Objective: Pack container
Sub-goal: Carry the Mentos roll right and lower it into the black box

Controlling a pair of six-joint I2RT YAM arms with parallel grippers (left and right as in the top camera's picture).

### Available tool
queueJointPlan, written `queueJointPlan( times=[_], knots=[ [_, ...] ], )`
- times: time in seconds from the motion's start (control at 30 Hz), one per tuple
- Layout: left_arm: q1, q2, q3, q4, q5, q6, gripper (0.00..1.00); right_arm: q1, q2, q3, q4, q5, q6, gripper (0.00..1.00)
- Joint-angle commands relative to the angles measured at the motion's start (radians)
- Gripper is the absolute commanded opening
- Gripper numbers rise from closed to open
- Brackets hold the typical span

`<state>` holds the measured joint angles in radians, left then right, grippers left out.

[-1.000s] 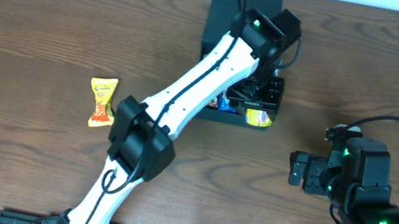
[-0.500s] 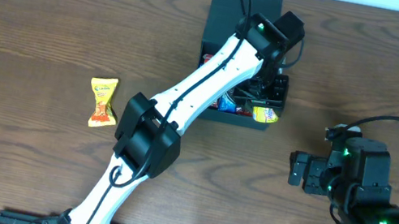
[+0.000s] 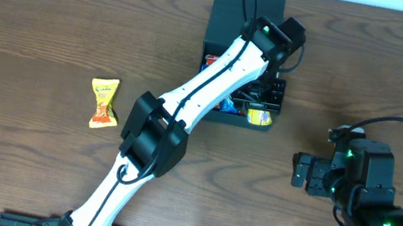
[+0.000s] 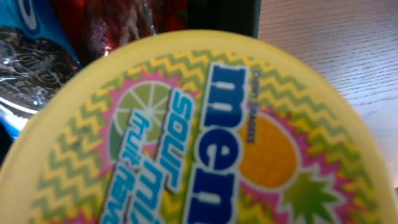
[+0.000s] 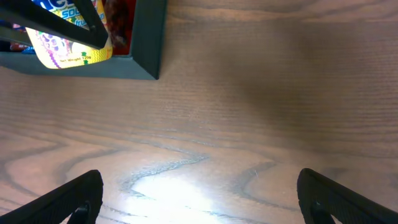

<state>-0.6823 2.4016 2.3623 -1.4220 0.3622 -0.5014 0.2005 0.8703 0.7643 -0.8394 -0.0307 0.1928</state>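
Note:
The dark teal container (image 3: 231,14) stands at the table's far middle, flap lid open toward the back. My left gripper (image 3: 262,111) reaches over its front right corner, shut on a round yellow Mentos sour-mix tin (image 3: 260,117). The tin fills the left wrist view (image 4: 205,130); the fingers are hidden there. A blue cookie pack (image 4: 25,56) and a red packet (image 4: 124,18) lie in the box beneath. The right wrist view shows the container's wall (image 5: 146,43) and the tin (image 5: 65,46). My right gripper (image 5: 199,193) is open and empty above bare table, right of the box (image 3: 297,170).
A yellow-orange snack packet (image 3: 103,102) lies on the wooden table at the left, well apart from the container. The left arm stretches diagonally from the front edge up to the box.
My left gripper with the tin shifted slightly right, then back left and a little toward the front, staying over the container's front right corner. The right arm has not moved.

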Motion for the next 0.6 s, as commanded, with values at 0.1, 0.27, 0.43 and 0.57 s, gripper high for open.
queueJointPlan(
  times=[0.1,0.27,0.43,0.57],
  knots=[
    [0.01,0.031,0.016,0.024,-0.059,-0.037,0.06,-0.01,0.0,0.004,0.002,-0.003,-0.014,0.99],
    [0.01,0.031,0.016,0.048,-0.058,-0.057,0.05,-0.01,0.0,0.004,0.002,-0.004,-0.014,0.99],
    [0.009,0.031,0.016,0.047,-0.058,-0.057,0.12,-0.01,0.0,0.004,0.002,-0.004,-0.014,0.99],
    [0.008,0.031,0.016,0.047,-0.058,-0.057,0.24,-0.01,0.0,0.004,0.002,-0.004,-0.014,0.99]
  ],
)
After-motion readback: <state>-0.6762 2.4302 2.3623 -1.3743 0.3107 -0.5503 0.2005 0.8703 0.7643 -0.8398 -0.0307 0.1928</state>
